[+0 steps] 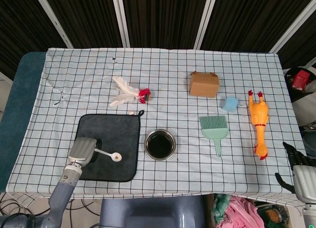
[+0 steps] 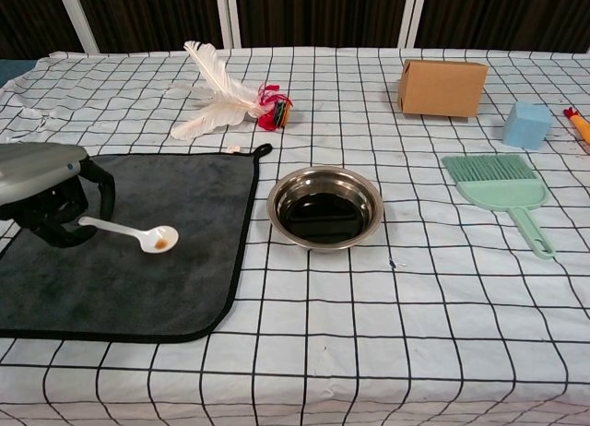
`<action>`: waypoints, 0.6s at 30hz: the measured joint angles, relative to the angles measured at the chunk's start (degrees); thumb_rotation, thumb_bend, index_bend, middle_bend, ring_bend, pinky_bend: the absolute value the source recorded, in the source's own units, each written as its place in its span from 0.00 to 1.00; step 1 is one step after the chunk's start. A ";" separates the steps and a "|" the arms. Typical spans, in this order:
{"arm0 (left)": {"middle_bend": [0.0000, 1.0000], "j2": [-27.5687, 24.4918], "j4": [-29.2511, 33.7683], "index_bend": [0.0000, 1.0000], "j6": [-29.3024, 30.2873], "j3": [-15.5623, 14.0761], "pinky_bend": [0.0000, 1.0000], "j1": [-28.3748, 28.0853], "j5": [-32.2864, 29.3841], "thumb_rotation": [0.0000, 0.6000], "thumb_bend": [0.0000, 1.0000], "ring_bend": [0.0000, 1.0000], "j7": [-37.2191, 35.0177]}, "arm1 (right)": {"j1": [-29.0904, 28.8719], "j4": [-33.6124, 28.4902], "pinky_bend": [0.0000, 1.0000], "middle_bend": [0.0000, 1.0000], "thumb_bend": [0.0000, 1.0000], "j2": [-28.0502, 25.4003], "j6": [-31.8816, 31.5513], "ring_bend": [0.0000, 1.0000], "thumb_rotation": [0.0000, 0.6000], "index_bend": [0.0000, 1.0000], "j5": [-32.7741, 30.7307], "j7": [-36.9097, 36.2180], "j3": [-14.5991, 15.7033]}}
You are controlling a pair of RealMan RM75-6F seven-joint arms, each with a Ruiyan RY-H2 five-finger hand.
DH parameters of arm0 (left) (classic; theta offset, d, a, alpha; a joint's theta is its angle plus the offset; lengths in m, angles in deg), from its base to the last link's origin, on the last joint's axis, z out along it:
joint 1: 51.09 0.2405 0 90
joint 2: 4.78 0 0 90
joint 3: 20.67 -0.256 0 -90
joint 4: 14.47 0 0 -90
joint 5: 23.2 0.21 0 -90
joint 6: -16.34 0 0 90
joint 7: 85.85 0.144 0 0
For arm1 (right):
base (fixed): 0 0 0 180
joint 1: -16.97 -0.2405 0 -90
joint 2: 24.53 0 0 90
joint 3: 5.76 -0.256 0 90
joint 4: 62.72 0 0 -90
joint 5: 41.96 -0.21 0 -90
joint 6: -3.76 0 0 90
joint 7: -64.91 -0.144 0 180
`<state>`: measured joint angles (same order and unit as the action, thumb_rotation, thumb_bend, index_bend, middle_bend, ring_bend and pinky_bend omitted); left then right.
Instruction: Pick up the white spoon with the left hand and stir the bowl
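My left hand (image 1: 82,151) (image 2: 46,191) grips the handle of the white spoon (image 1: 109,154) (image 2: 129,232) over the dark grey cloth mat (image 1: 121,135) (image 2: 175,223). The spoon is lifted off the mat, its head pointing right with a brownish spot in it. The steel bowl (image 1: 160,144) (image 2: 324,207) stands to the right of the mat and looks dark inside. My right hand (image 1: 295,161) shows only at the lower right edge of the head view, off the table, and how its fingers lie is unclear.
On the checked cloth lie a white feather toy (image 1: 127,91) (image 2: 226,103), a cardboard box (image 1: 204,84) (image 2: 442,87), a blue cube (image 1: 229,104) (image 2: 527,124), a green dustpan brush (image 1: 215,129) (image 2: 502,188) and a rubber chicken (image 1: 258,122).
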<state>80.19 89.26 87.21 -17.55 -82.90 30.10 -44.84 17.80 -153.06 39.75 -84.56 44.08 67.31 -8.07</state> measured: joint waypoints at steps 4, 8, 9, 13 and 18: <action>0.91 -1.02 1.98 0.64 1.28 1.24 0.83 -1.07 0.59 1.00 0.51 0.85 3.01 | -0.02 -0.22 0.26 0.11 0.22 -0.39 0.42 0.19 1.00 0.00 -0.33 -0.43 0.01; 0.93 -1.80 4.13 0.66 2.68 3.11 0.84 -3.41 1.12 1.00 0.51 0.87 9.21 | 0.12 -0.65 0.26 0.11 0.22 -0.80 0.17 0.19 1.00 0.00 -0.31 -1.19 -0.05; 0.93 -1.91 4.65 0.66 3.17 3.86 0.84 -4.43 1.35 1.00 0.51 0.87 11.73 | 0.16 -0.75 0.26 0.11 0.22 -0.89 0.08 0.19 1.00 0.00 -0.25 -1.40 -0.05; 0.94 -1.49 5.10 0.67 4.73 6.45 0.84 -8.57 2.32 1.00 0.51 0.88 21.35 | 0.14 -0.77 0.26 0.11 0.22 -1.09 0.34 0.19 1.00 0.00 -0.07 -2.00 0.07; 0.94 1.31 2.69 0.68 5.38 10.74 0.84 -16.62 2.12 1.00 0.51 0.88 35.02 | -0.18 -0.20 0.26 0.11 0.22 -0.92 1.43 0.19 1.00 0.00 -0.46 -2.36 0.15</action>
<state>81.51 91.95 92.59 -6.81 -99.52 32.22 -9.81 17.62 -153.26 38.83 -83.14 43.62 64.95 -7.92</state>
